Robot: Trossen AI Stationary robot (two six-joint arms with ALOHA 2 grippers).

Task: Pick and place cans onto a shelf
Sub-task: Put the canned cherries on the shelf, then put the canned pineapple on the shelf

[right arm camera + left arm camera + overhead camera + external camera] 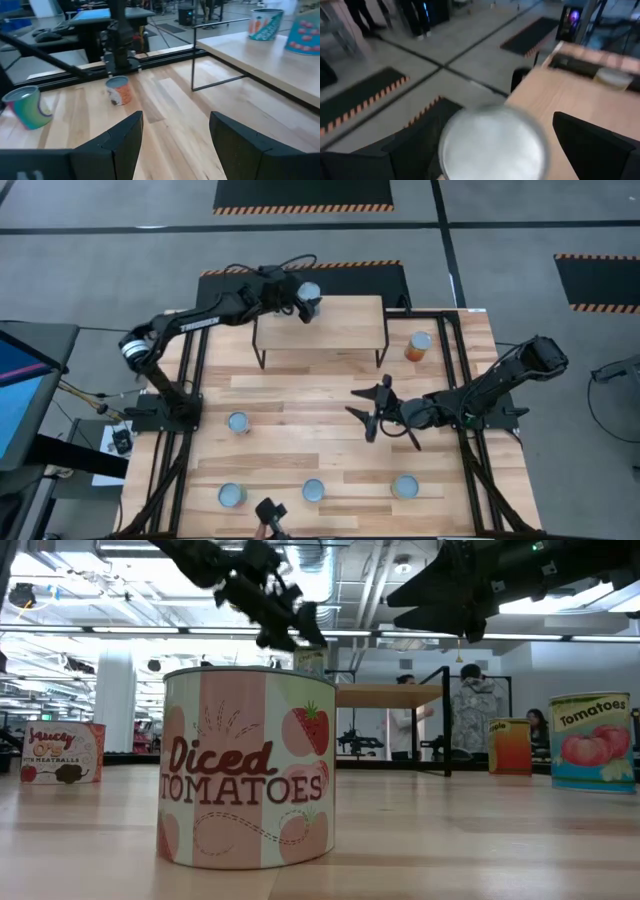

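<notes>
**Left tool moving off from a can at the shelf's far corner**

While the left tool [306, 304] moves off from a can [310, 294] at the upper left corner of the shelf [345, 325], the step in hand looks like the retreat, and it wants care. Nearest the lower edge of the high view, three cans stand in a row on the worktop [330, 445]: one at lower left [232, 495], one at lower centre [314, 490] and one at lower right [405, 486]. A little farther up, another can [238, 422] stands left of centre. The right tool [372, 409] hovers above the middle of the worktop with its fingers partly open and nothing between them, well apart from every can. Beyond it, at the upper right, an orange can [419, 345] stands beside the shelf's right legs. Farthest off is the shelved can, its silvery top filling the left wrist view between the two dark fingers [592, 145].

To finish well, in my judgement: the can sits close to the shelf's far edge, so take care not to nudge it while backing away. Leave it upright, its base flat on the plank, and keep the fingers parted. Lift straight up, so the fingers do not drag the label and tip the can off the back.
</notes>
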